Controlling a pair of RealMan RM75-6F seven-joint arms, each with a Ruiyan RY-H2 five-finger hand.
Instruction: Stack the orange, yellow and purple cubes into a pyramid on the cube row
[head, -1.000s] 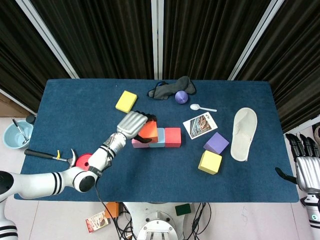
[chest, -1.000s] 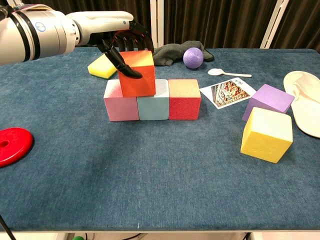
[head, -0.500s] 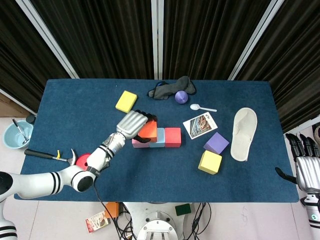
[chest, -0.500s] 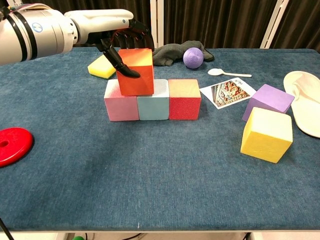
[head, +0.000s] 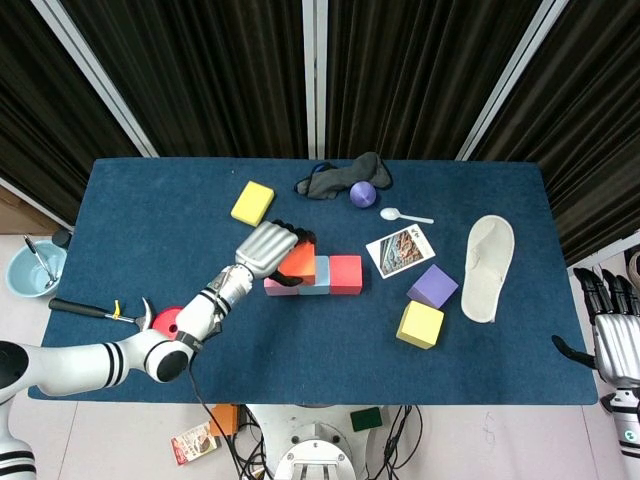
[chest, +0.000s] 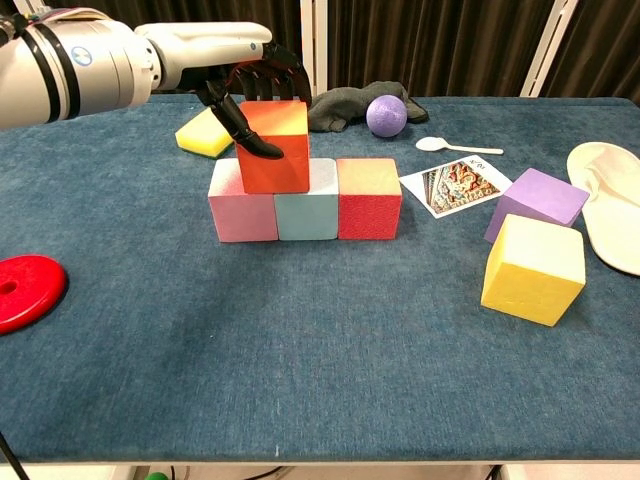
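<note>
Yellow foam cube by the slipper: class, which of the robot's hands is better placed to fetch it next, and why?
Probably the right hand: it hangs empty off the table's right edge, on the yellow foam cube's side. The left hand grips the orange cube on the row.

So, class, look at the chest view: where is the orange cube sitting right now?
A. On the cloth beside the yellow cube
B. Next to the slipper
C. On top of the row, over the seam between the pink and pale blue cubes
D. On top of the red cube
C: the orange cube rests across the tops of the pink cube and pale blue cube, with the left hand gripping it.
</note>
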